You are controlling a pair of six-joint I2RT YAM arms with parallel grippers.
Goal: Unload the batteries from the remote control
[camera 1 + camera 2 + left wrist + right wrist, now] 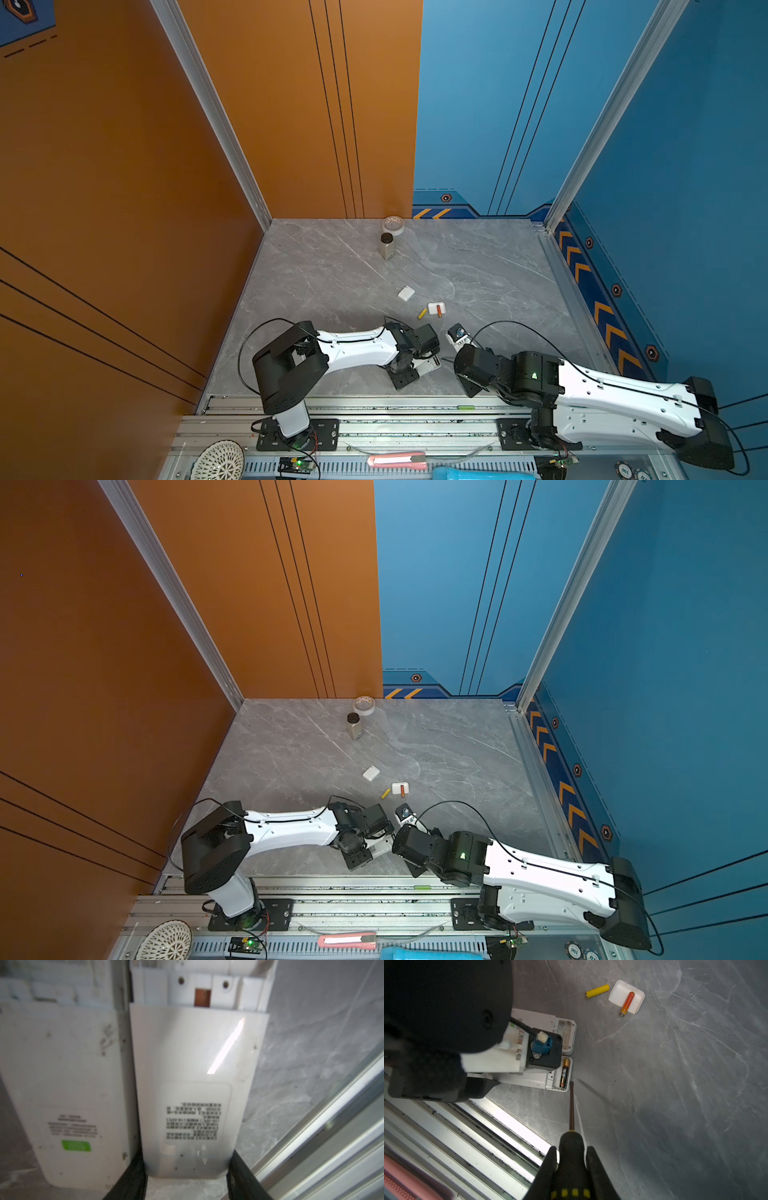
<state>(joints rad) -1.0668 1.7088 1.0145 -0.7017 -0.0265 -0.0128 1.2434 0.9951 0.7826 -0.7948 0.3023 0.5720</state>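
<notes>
The grey table (478, 270) carried everything, and both arms bent in close over its near edge. The left arm (357, 351) and the right arm (602, 395) met near the middle, probably so that one could steady the work while the other used a tool.

Two white slabs lay side by side beneath them, the remote (191, 1053) and a second remote (58, 1064). Both were label side up with their bays uncovered.

The left gripper (186, 1159) had its fingers part-way apart against the remote's two long edges. It was holding the remote down, apparently so it would not slide when prised at. The right gripper (572, 1157) was closed narrowly on the black handle of a screwdriver (571, 1105). The shaft pointed at the remote's open end, with the tip just beside the corner of the bay. Whether the tip touched the casing I could not tell.

A cover (618, 993) lay well apart from the remotes, hollow side up. The orange battery (627, 1003) rested across that cover, and the yellow battery (597, 991) lay loose just beside it. A black battery (564, 1073) sat in the remote's bay, likely the next to be levered out.
</notes>
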